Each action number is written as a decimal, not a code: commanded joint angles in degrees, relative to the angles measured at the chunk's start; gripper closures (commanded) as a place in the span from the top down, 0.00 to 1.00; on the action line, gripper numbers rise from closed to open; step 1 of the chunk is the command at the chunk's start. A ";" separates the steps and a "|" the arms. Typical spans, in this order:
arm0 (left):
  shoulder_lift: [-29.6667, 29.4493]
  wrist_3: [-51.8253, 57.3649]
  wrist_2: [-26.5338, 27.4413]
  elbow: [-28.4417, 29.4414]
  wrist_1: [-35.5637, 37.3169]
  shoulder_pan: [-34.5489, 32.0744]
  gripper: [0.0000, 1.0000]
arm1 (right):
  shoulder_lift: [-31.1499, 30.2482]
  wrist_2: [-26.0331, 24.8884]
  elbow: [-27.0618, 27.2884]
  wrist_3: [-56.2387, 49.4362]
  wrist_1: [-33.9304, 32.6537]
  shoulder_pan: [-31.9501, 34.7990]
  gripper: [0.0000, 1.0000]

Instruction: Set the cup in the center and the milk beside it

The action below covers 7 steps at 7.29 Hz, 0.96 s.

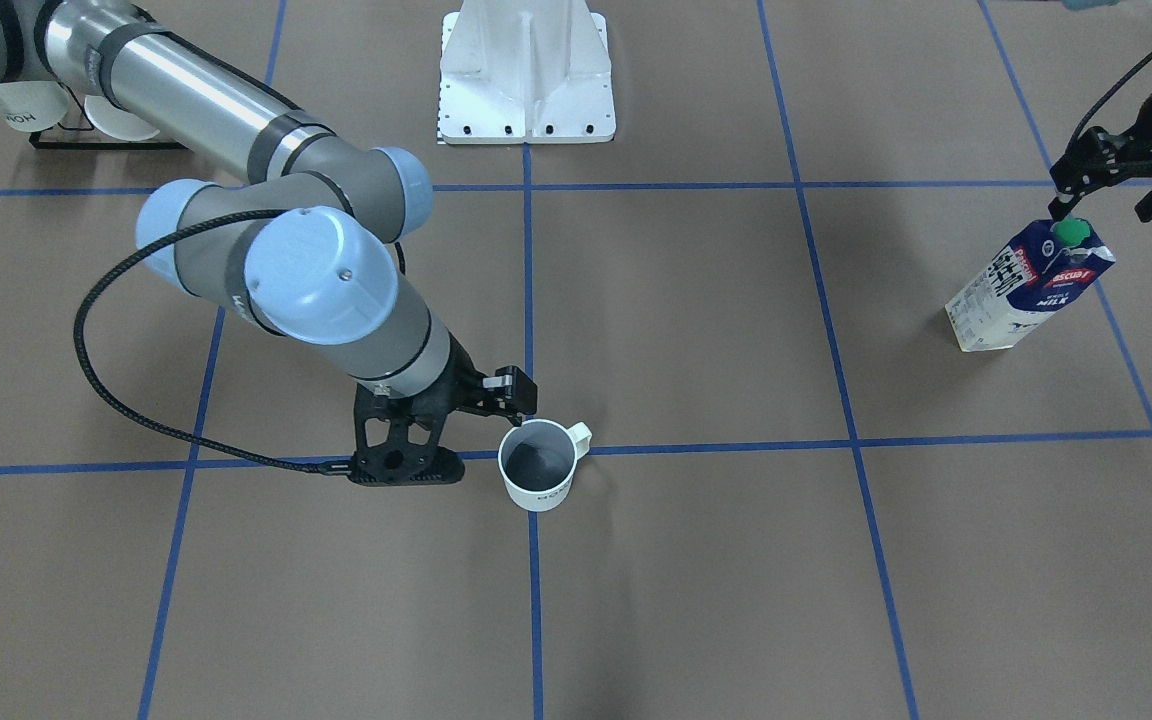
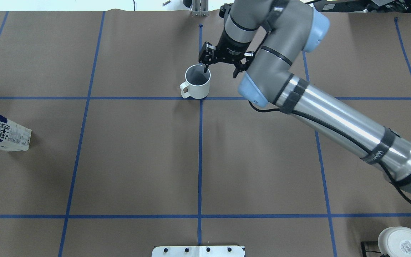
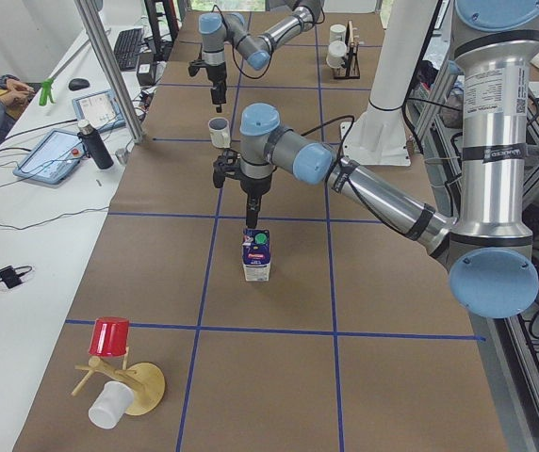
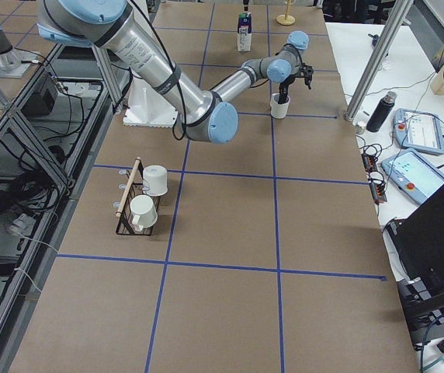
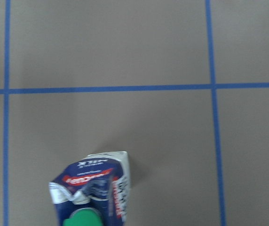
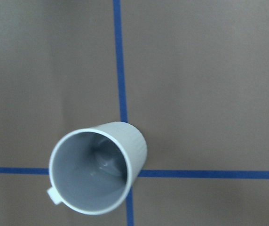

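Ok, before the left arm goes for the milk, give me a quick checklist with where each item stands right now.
1. The cup stands upright at the crossing of the blue tape lines: ok.
2. The right pincer is open: ok.
3. The right pincer is clear of the cup: ok, it is above the rim.
4. The milk stands upright: ok.
5. The left pincer is open above the milk's green cap: ok.
6. The milk is beside the cup: not ok, it stands far off on the robot's left.
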 commanded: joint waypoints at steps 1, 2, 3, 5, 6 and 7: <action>0.47 -5.57 0.26 7.45 -12.14 0.35 0.98 | -10.40 -0.04 12.64 -0.29 -2.01 0.73 1.00; 1.87 -6.74 0.17 10.18 -18.13 0.44 0.98 | -10.87 -0.22 12.94 -0.29 -2.11 0.73 1.00; 1.88 -8.50 -0.18 11.08 -19.58 0.53 0.98 | -10.96 -0.31 13.03 -0.29 -2.20 0.73 1.00; 1.62 -10.44 -0.53 10.82 -19.77 0.97 0.98 | -11.13 -0.31 13.04 -0.29 -2.20 0.73 1.00; 1.44 -12.97 -0.45 10.91 -21.16 2.19 0.98 | -11.13 -0.31 13.04 -0.29 -2.20 0.73 1.00; 1.44 -13.34 -0.10 11.08 -21.35 3.68 0.98 | -11.22 -0.31 13.04 -0.29 -2.20 0.82 1.00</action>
